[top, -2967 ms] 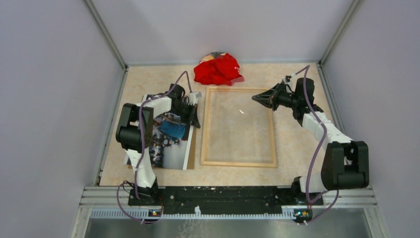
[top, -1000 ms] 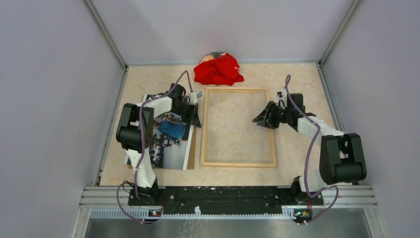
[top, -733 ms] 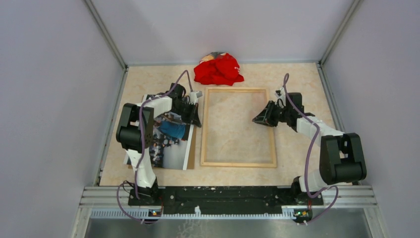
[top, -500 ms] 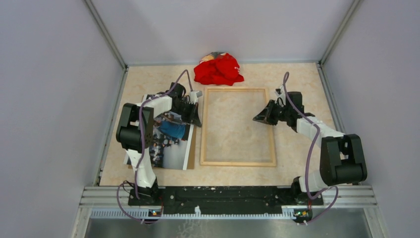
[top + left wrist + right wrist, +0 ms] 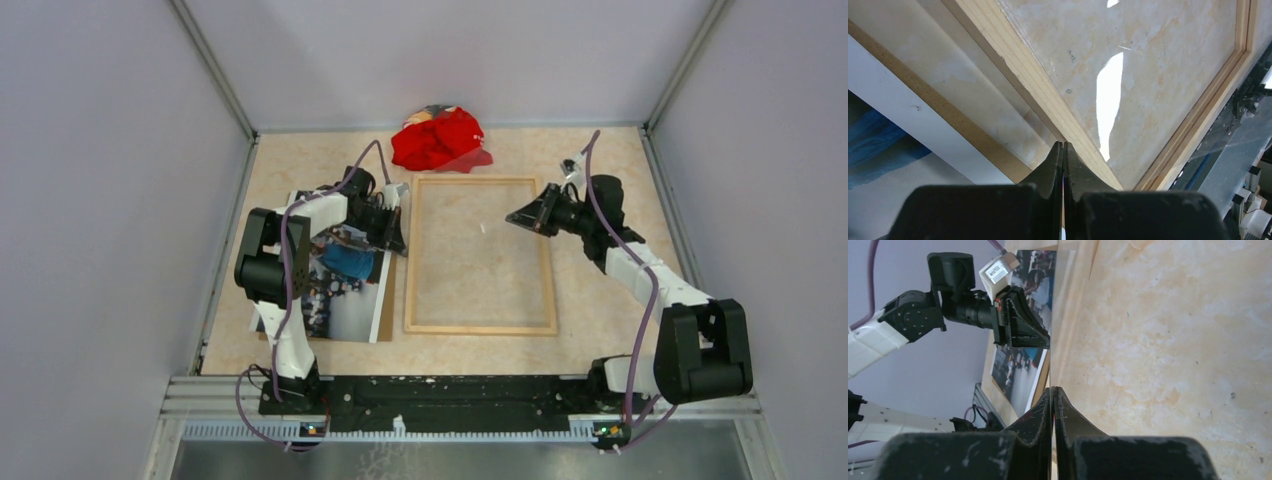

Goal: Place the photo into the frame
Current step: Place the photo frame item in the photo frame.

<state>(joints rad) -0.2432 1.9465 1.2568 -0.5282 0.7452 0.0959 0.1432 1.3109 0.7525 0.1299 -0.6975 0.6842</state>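
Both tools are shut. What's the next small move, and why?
Probably lift the right tool a little, tilting the clear pane up off the frame: it appears shut on the pane's right edge, and the photo lies outside, left of the frame.

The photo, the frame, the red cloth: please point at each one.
the photo [image 5: 342, 290], top external view, on its printed face
the frame [image 5: 480, 328], top external view, on its near wooden rail
the red cloth [image 5: 440, 142], top external view, on its middle

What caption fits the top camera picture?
The photo lies left of the frame, a red cloth behind them.
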